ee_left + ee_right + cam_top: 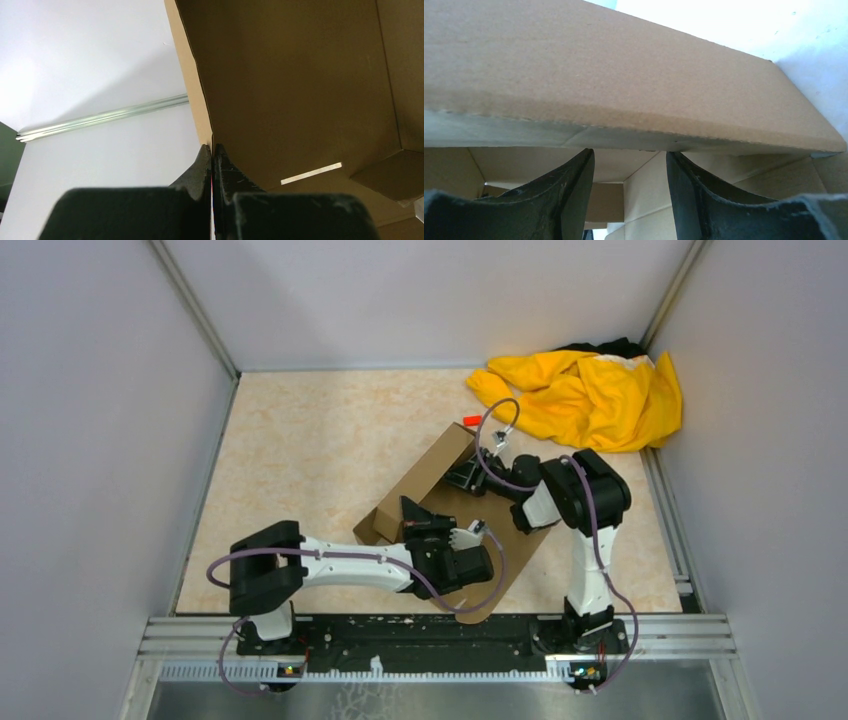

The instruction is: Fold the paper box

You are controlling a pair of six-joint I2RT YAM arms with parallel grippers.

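From the top camera the paper box [428, 472] is seen near the middle of the table [300, 460], half formed and lying at a slant. The yellow cloth [590, 395] is found at the far right corner, and a small red block [472, 421] just beside the far corner of the box. The left arm [350, 565] is stretched to the near end of the box and the right arm [585, 500] is bent to its far end — 2 arms on 1 sheet.

In the left wrist view the left gripper [212, 150] is pressed together on the thin edge of a raised cardboard wall. A pale narrow mark, probably a slit [311, 173], is seen in the panel beside it.

In the right wrist view the right gripper [629, 167] is spread apart and nothing is held. A folded flap is seen just over its fingertips, but contact cannot be told.

The step in hand is judged to be the raising of the walls. For the next move the flap should be pushed inward by the right gripper while the wall is held firm by the left one — so that a tab can be guided to its slit.
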